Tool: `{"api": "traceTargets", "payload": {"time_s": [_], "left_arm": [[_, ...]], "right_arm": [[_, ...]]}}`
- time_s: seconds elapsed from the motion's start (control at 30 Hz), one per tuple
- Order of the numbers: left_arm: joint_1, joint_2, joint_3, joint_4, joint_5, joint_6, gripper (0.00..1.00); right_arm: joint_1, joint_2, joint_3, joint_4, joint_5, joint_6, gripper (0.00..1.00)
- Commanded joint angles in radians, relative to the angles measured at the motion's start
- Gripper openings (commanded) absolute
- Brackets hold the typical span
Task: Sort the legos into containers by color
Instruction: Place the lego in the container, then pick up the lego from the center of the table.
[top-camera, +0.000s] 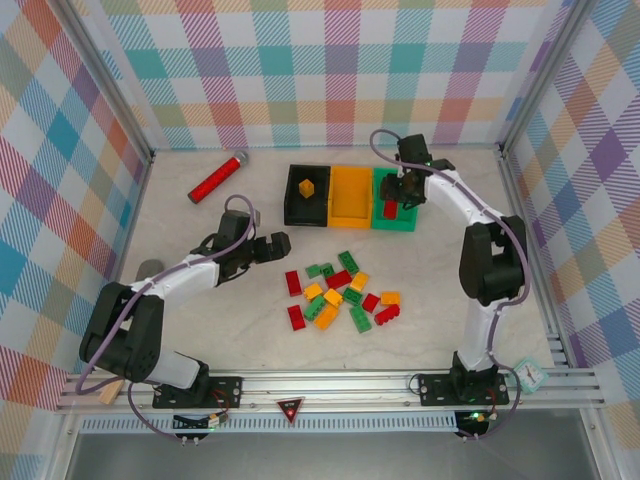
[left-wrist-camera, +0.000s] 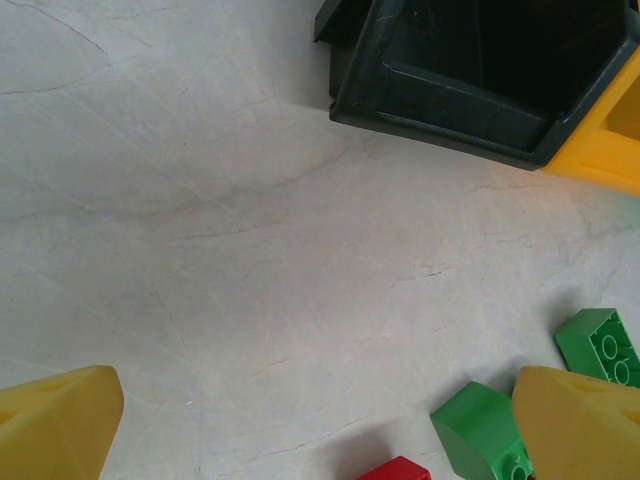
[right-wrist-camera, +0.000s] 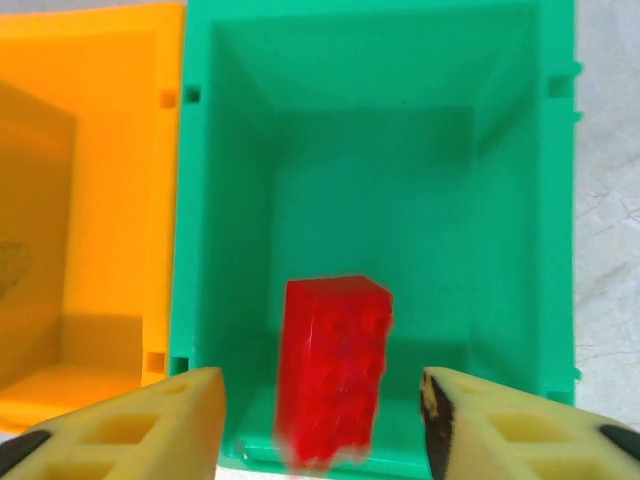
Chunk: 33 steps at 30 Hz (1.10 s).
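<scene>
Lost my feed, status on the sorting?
Left pincer open, by brick pile. Right pincer open over green bin, red brick ungripped between its fingers. Nothing in the way.

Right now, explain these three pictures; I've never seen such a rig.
Two robot arms stand at a table's near edge. One picture looks down from above; the others come from a camera on each wrist. Red, green and yellow bricks lie mid-table; behind them a black bin, an orange bin and a green bin stand joined, a red cylinder further left. The left hand is open and empty. The right hand is open over the green bin, a blurred red brick between its fingers, touching neither.
</scene>
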Motion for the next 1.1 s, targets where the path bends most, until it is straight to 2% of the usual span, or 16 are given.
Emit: {"api": "traceTargets", "payload": {"time_s": [0.0,0.13,0.27,0.4,0.5,0.73,1.07], "left_arm": [[0.013,-0.035,-0.01,0.021,0.003,0.022,1.0],[0.013,-0.038,-0.012,0.023,0.004,0.022,1.0],[0.013,-0.046,-0.019,0.036,0.019,0.025,1.0],[0.013,-0.077,-0.028,0.019,-0.034,0.037,1.0],[0.013,-0.099,-0.044,0.031,-0.041,0.041,1.0],[0.013,-0.094,-0.048,0.046,-0.025,0.041,1.0],[0.013,-0.089,-0.047,0.052,-0.006,0.04,1.0]], "right_arm": [[0.013,-0.051,-0.025,-0.008,-0.028,-0.024,0.57],[0.07,-0.143,-0.11,-0.017,-0.03,-0.062,0.6],[0.157,-0.252,-0.264,0.018,-0.032,-0.072,0.78],[0.228,-0.327,-0.42,0.086,-0.053,-0.022,0.75],[0.265,-0.323,-0.477,0.125,-0.092,0.012,0.72],[0.319,-0.221,-0.471,0.155,-0.098,0.025,0.66],[0.353,-0.126,-0.421,0.156,-0.088,0.04,0.63]]}}
